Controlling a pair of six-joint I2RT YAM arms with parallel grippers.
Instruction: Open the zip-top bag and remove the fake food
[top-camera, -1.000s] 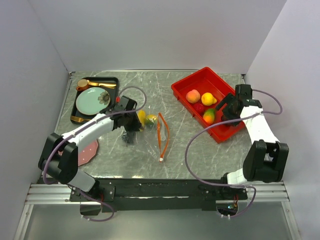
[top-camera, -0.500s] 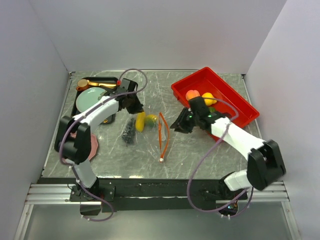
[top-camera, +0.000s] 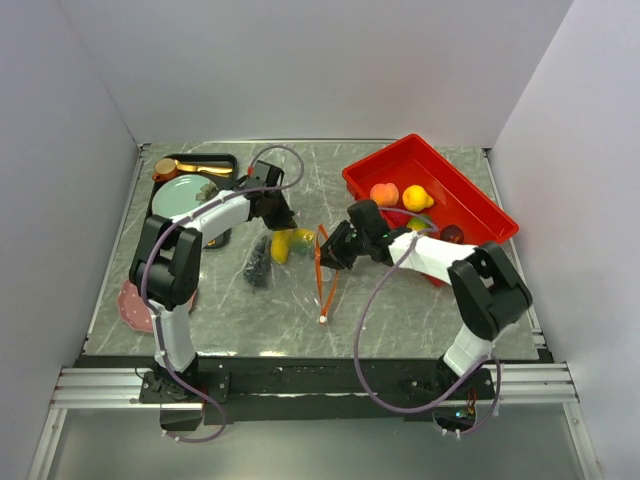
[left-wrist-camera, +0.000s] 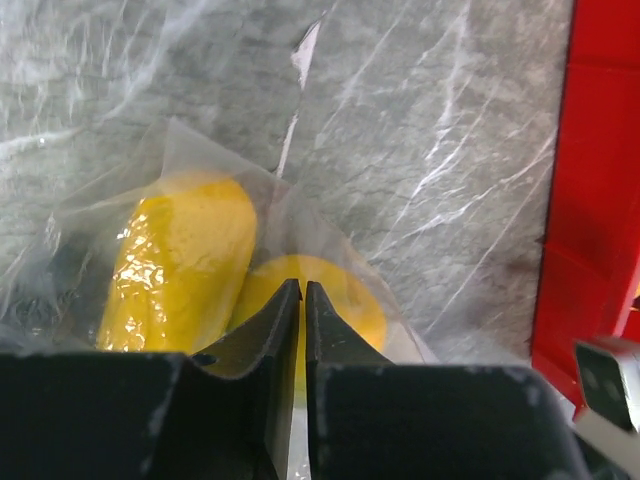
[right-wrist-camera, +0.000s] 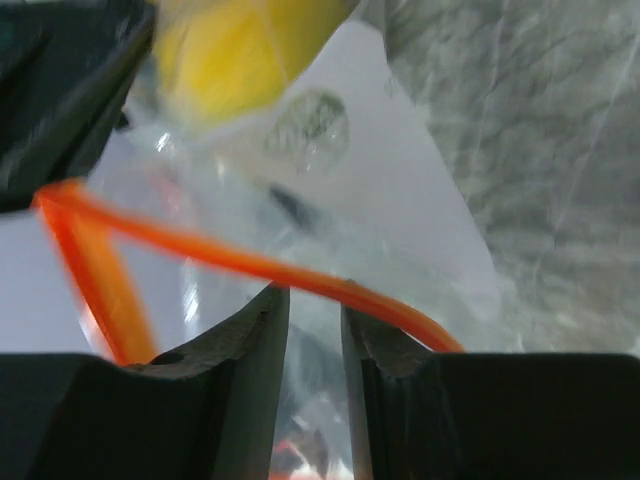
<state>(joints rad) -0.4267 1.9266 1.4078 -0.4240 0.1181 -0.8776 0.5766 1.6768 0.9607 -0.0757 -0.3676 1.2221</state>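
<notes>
The task looks partly done. Some of the fake food (top-camera: 284, 243) already lies in the red tray (top-camera: 452, 188), at about 2 o'clock from the table's middle: a peach piece (top-camera: 383, 193), a yellow piece (top-camera: 418, 197), and something red and something dark beside them. Two yellow pieces (left-wrist-camera: 180, 260) are still inside the zip-top bag (top-camera: 305, 265), and a dark piece (top-camera: 257, 262) lies at its 8 o'clock side, seemingly under the film too. These are what is left to take out.

The bag lies flat near the table's middle, its clear film creased and glinting. Its orange zip strip (top-camera: 318, 268) runs from 12 to 6 o'clock and ends in the white slider (top-camera: 322, 320). The two tracks bow apart, so the mouth appears open.

The left gripper (left-wrist-camera: 303, 290) is at the bag's 10 o'clock corner, its fingers drawn to a thin slit over the film; whether film is pinched cannot be told. The right gripper (right-wrist-camera: 315, 300) is at the mouth, fingers narrowly apart with the strip across their tips. They do not clamp it.
</notes>
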